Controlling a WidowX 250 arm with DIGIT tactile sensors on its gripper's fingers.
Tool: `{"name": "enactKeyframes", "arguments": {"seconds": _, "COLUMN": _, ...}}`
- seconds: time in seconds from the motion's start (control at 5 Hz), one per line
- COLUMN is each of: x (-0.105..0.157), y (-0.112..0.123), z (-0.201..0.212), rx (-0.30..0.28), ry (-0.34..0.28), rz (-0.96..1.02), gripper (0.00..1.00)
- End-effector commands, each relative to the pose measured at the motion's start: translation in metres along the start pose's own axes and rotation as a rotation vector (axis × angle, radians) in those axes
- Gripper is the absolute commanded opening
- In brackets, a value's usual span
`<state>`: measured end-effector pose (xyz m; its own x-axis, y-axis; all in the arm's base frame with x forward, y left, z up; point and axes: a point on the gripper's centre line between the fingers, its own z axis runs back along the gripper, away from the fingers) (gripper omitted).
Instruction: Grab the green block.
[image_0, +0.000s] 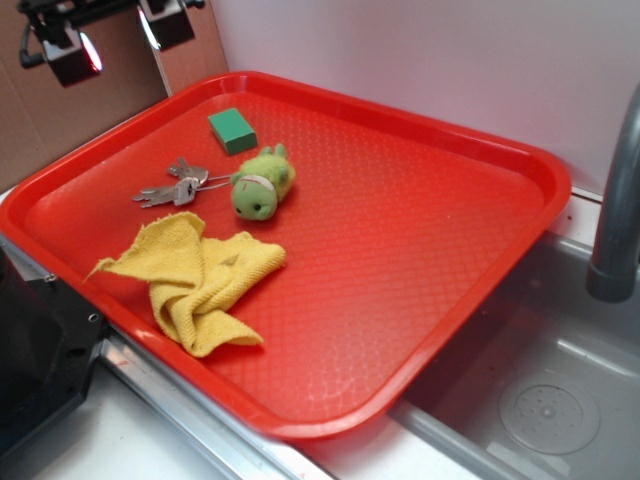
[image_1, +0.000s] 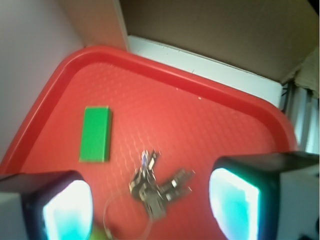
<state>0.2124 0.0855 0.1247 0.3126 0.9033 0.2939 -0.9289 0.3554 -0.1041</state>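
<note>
Gripper (image_1: 150, 200) pads frame the wrist view, jaws spread and empty above the keys (image_1: 155, 187); green block (image_1: 95, 133) beside the keys lies ungrasped; approach and closure remain.

- The exterior view is bright and evenly lit, with short, soft shadows under the yellow cloth (image_0: 200, 280) and plush toy (image_0: 262, 184).
- A pale sheen spreads across the middle of the red tray (image_0: 420, 250).
- The wrist view is softer and slightly blurred; the keys (image_1: 155, 187) are smeared.
- Its gripper (image_1: 150, 205) pads (image_1: 67, 212) glow overexposed cyan-white, out of focus.
</note>
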Motion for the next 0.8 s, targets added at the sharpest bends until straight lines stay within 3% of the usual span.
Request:
{"name": "enactKeyframes", "arguments": {"seconds": 0.0, "x": 0.024, "y": -0.031, "z": -0.051, "rx": 0.038, "ry": -0.097, "rz": 0.084, "gripper": 1.00}}
{"name": "enactKeyframes", "arguments": {"seconds": 0.6, "x": 0.034, "y": -0.059, "z": -0.108, "rx": 0.079, "ry": -0.077, "rz": 0.054, "gripper": 1.00}}
